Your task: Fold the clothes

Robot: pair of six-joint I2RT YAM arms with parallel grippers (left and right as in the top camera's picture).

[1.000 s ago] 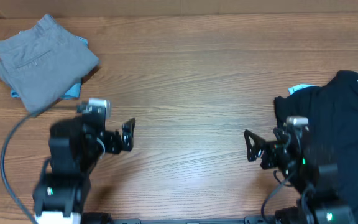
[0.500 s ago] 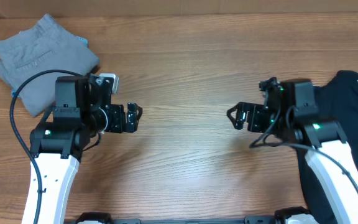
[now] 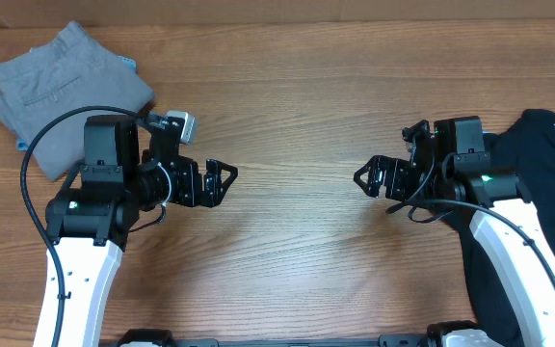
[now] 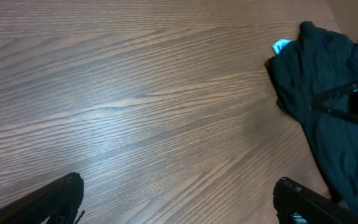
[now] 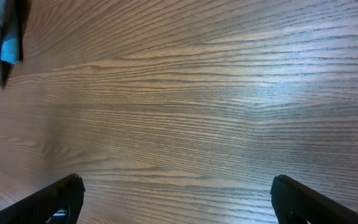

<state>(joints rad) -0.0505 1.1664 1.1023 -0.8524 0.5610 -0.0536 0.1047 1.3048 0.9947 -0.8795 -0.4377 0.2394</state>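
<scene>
On the wooden worktop (image 3: 287,116) the clothes lie in two lots, well apart. The grey trousers (image 3: 66,92) sit folded at the far left corner, pocket side up, with a sliver of light-blue fabric (image 3: 21,146) peeping out at their near left edge. The black T-shirt (image 3: 547,183) lies rumpled along the right edge and runs down to the near right corner, partly hidden by the right arm. In the left wrist view a small bit of light-blue cloth (image 4: 281,45) shows just beside the shirt's far edge. The left gripper (image 3: 226,182) hangs over bare wood near the middle of the worktop, to the right of the trousers and apart from them. Its fingers are spread wide with nothing between them. The right gripper (image 3: 362,177) faces it from the other side, just left of the black T-shirt, likewise spread wide and holding nothing. Both wrist views show only wood grain between the fingertips.
</scene>
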